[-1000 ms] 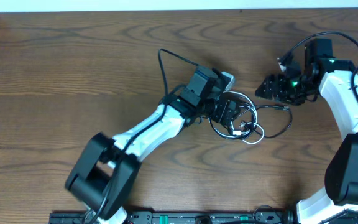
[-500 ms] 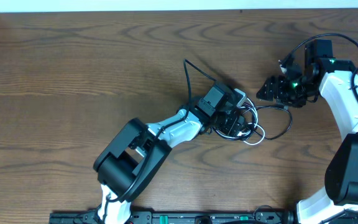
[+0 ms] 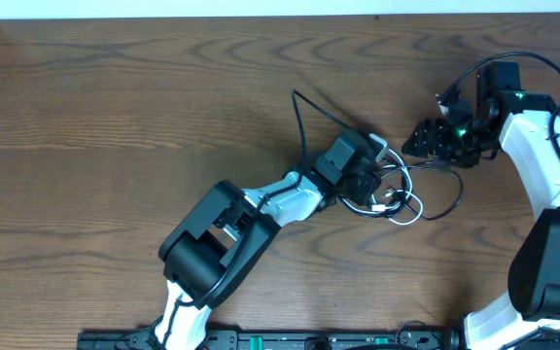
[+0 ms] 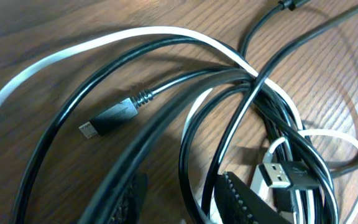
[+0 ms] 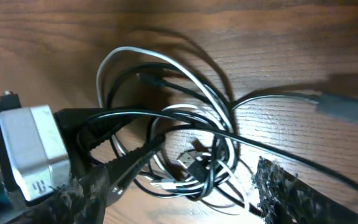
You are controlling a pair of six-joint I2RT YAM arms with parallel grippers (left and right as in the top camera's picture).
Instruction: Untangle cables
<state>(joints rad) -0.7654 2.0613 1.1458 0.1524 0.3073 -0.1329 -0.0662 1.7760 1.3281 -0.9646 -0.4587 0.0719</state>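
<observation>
Because the black cable (image 4: 123, 112) and white cable (image 4: 104, 41) lie coiled together at mid-table (image 3: 115, 117), the left gripper (image 4: 180, 180) straddles several strands, jaws partly apart, nothing pinched. The right gripper (image 5: 182, 177) hovers alongside, wide open and empty.

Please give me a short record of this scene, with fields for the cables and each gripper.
cables: black cable and white cable, coiled together on wooden table
plugs: micro-USB plug lying free; USB-A plug among loops
left gripper: open, strands between its fingers
right gripper: open, near the tangle, holding nothing
</observation>
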